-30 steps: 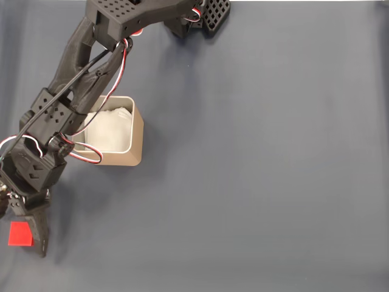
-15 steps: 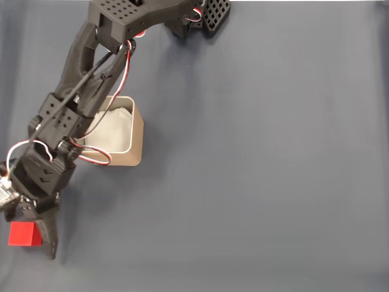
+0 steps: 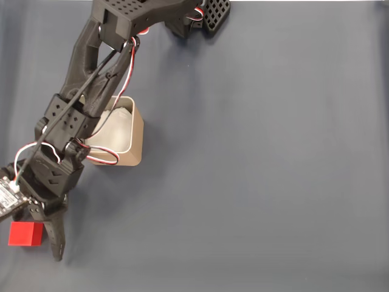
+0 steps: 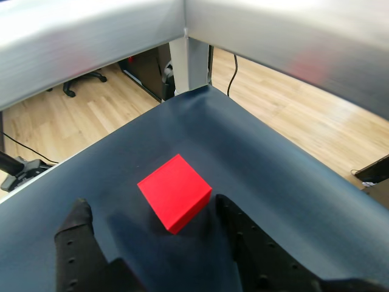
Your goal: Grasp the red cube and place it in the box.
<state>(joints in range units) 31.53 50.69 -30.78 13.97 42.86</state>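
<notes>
While the red cube (image 3: 25, 233) sits at the table's (image 3: 273, 182) lower left corner in the fixed view, the gripper (image 3: 44, 238) has slid down and rightward since a second ago, one finger now beside the cube's right face. Seen from the wrist, the jaws stand spread with the cube (image 4: 174, 191) between and just ahead, ungrasped; closing looks near. To the right, farther from the table's left edge, the box (image 3: 124, 140) stays put, unchanged
</notes>
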